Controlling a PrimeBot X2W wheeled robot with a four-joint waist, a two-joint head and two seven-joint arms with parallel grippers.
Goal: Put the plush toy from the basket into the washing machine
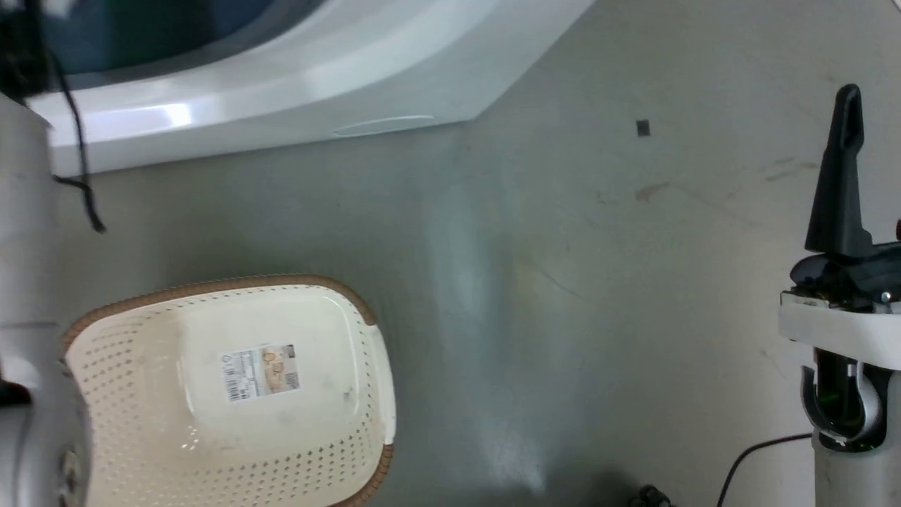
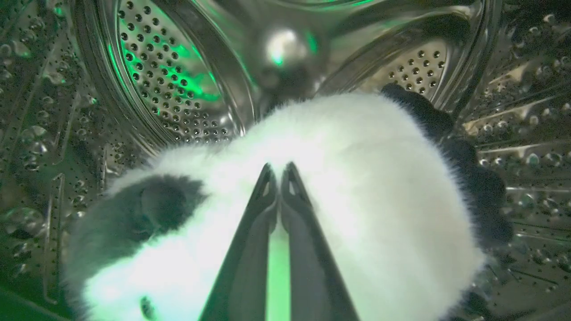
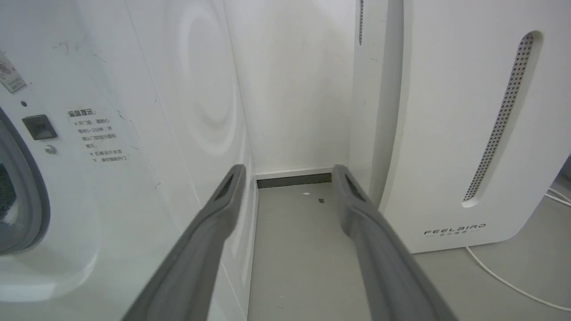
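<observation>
In the left wrist view the plush toy (image 2: 366,187), fluffy white with dark grey and black patches, is inside the shiny steel drum (image 2: 169,80) of the washing machine (image 1: 281,91). My left gripper (image 2: 279,168) is shut on its white fur, fingertips pressed together. The basket (image 1: 211,287) stands on the floor at the head view's lower left, holding nothing but a label on its bottom. My right gripper (image 1: 847,105) is at the right of the head view above bare floor. It is open (image 3: 287,171) with nothing between its fingers.
My pale left forearm (image 1: 28,282) runs up the head view's left edge toward the machine. The white FEELBIRD appliance (image 3: 455,133) stands right of the washing machine's side (image 3: 134,133), with a narrow strip of grey floor (image 3: 294,232) between. A cable (image 1: 760,451) lies lower right.
</observation>
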